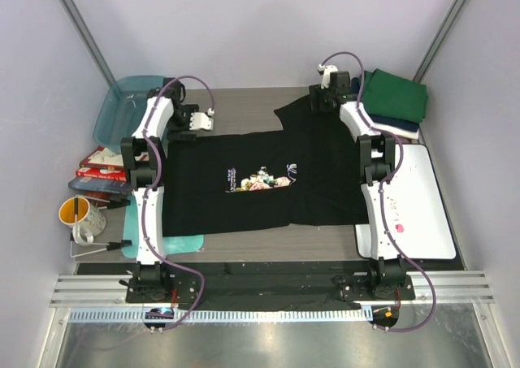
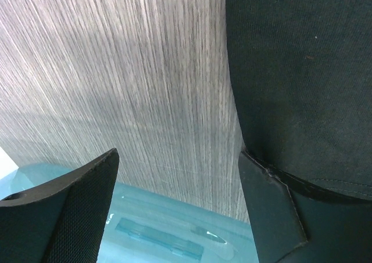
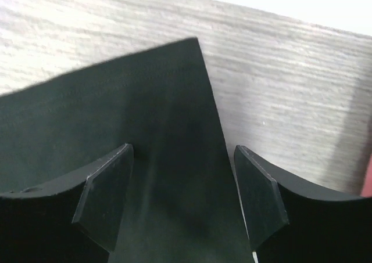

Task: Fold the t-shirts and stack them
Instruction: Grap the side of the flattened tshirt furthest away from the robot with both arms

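A black t-shirt (image 1: pixel 268 181) with a floral print and white script lies spread flat across the table. My left gripper (image 1: pixel 185 123) is open at the shirt's far left edge. In the left wrist view (image 2: pixel 177 176) its jaws span bare table, and the right finger (image 2: pixel 267 205) is at the shirt's hem (image 2: pixel 296 89). My right gripper (image 1: pixel 319 104) is open above the far right sleeve. In the right wrist view (image 3: pixel 183 173) the sleeve corner (image 3: pixel 145 100) lies between the jaws. Folded tees, a green one (image 1: pixel 396 94) over a navy one (image 1: pixel 404 126), are stacked at the far right.
A teal plastic tub (image 1: pixel 122 108) stands at the far left and shows under my left fingers (image 2: pixel 174 234). A teal mat (image 1: pixel 180 243) lies under the shirt's near left edge. A white board (image 1: pixel 418 205) lies at the right. A mug (image 1: pixel 80 216) and red packets (image 1: pixel 101 165) sit at the left.
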You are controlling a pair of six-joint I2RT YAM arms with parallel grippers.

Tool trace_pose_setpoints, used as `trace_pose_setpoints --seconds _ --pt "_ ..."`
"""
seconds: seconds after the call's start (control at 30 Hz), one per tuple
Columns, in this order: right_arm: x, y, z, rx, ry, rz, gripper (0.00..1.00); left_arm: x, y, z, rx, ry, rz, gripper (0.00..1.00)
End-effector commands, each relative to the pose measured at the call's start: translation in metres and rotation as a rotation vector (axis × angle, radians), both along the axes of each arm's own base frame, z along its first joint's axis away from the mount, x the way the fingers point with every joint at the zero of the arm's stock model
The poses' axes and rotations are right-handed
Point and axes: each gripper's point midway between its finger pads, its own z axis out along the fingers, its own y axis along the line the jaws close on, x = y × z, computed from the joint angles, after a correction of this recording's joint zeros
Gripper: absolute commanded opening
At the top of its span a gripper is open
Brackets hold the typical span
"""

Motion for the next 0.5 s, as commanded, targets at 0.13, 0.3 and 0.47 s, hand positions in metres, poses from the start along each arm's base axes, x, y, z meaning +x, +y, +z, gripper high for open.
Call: trace_pose_setpoints --seconds 0.13,0.3,0.47 --pt "0.025 -0.002 0.015 0.119 -0.088 -0.081 0.77 -0.027 0.0 -0.018 0.008 0.114 0.008 0.85" --pt "0.027 -0.001 0.007 0.151 -0.079 -0.107 0.76 -0.037 -0.006 -0.017 0.011 0.151 0.006 0.85" --pt "0.026 0.002 0.011 0.16 -0.08 -0.098 0.76 -0.05 -0.007 -0.023 0.026 0.206 0.005 0.89"
